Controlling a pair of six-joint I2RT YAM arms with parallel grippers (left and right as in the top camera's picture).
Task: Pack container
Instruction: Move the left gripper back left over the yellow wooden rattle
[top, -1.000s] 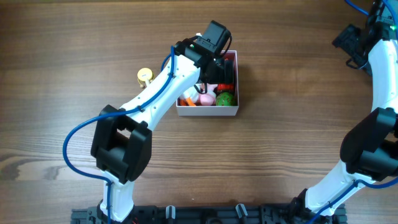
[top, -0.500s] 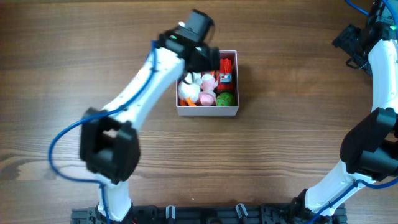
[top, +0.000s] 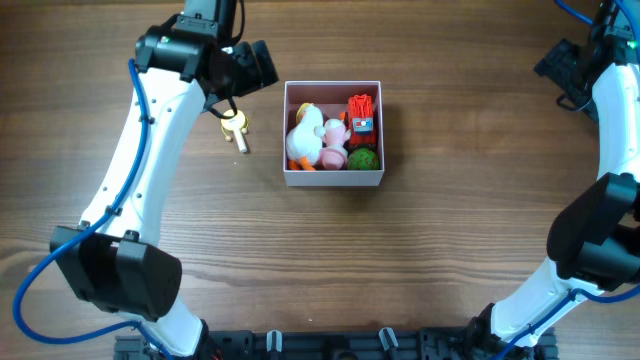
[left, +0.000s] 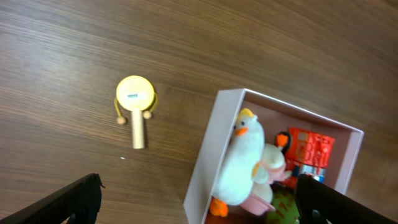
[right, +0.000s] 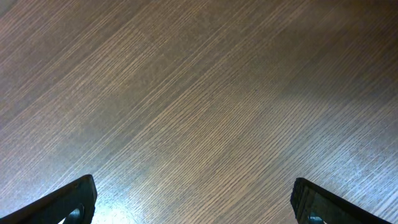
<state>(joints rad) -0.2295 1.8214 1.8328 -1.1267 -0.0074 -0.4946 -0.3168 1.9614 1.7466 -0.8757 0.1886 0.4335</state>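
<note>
- The left arm is reaching from its base at the near left edge up toward the far side of the wooden table (top: 470, 250), with its wrist bending to the right
- The left gripper (left: 198, 190) is hanging above the table just left of the container (top: 334, 180), jaws standing wide apart and gripping nothing
- The right arm is folding up along the right edge, and the right gripper (right: 193, 185) is hovering over bare wood at the far right corner, jaws spread fully and holding nothing
- The container is sitting upright near the middle of the table, mouth facing up; it is looking close to square, so no long axis is showing, and its walls are running in line with the table edges
- A white duck plush (top: 303, 135) is lying along the container's left wall, with a pink toy (top: 333, 152), a red toy (top: 361, 104) and a green ball (top: 363, 159) filling the rest
- A small yellow rattle drum (top: 233, 125) is lying on the table outside the container, to its left, handle pointing toward the near side
</note>
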